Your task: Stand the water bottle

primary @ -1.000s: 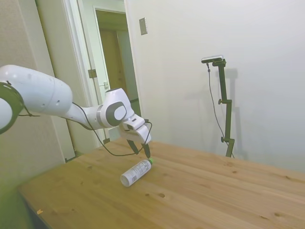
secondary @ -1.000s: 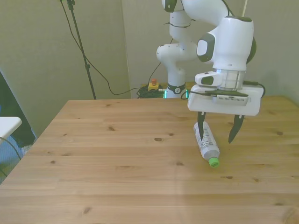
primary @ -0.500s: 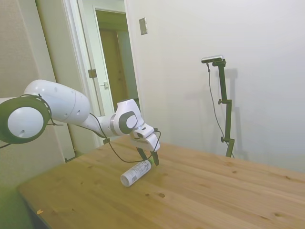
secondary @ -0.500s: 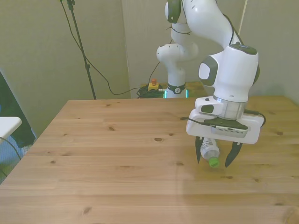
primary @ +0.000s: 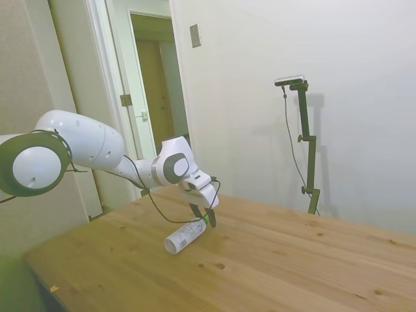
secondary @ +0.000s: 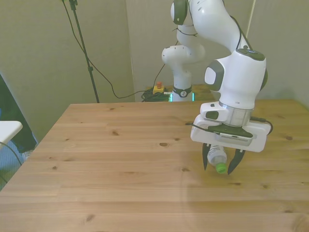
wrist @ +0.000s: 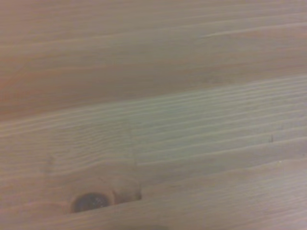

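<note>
The water bottle (primary: 183, 236) lies on its side on the wooden table (primary: 292, 260), a small clear bottle with a white label. Its green cap (secondary: 220, 167) points toward the front view's near edge. My gripper (secondary: 219, 163) is down at the cap end, open, with one dark finger on either side of the neck and a gap left on both sides. In the side view the gripper (primary: 207, 221) covers the cap. In the front view the gripper's body hides most of the bottle (secondary: 215, 153). The wrist view holds only blurred wood grain and a dark knot (wrist: 89, 201).
The bottle lies in the right half of the table (secondary: 120, 154) in the front view. A white object's edge (secondary: 8, 129) shows at the front view's far left, off the table. A doorway (primary: 153, 84) stands behind the arm in the side view.
The gripper came forward and down from the bottle's body to its cap end. Over the last half second its fingers drew a little closer together around the neck.
</note>
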Robot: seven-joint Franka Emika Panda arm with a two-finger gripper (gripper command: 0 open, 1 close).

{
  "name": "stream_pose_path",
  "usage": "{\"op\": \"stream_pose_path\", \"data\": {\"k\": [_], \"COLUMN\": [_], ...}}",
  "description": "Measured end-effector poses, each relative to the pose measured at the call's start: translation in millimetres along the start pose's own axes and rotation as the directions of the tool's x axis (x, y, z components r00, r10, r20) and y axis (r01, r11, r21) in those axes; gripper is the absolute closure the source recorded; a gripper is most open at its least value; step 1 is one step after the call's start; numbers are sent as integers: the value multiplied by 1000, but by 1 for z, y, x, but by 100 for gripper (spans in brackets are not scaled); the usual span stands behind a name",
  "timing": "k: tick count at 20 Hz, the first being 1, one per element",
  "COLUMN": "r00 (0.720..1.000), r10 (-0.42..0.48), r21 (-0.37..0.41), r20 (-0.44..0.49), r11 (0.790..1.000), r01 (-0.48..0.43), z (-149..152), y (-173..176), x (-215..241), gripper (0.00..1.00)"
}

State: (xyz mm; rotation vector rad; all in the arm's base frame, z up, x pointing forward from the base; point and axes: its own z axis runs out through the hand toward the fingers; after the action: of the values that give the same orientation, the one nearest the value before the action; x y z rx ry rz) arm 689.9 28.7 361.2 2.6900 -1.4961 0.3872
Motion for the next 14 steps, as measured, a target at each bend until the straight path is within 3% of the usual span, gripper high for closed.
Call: {"op": "stream_pose_path", "data": {"k": [8, 14], "r00": [999, 993], "r10": [27, 118], "r21": [-29, -20], "r20": [26, 23], "r11": [999, 993], "r01": [-26, -117], "z": [2, -4], "y": [5, 6], "x": [4, 13], "gripper": [100, 100]}}
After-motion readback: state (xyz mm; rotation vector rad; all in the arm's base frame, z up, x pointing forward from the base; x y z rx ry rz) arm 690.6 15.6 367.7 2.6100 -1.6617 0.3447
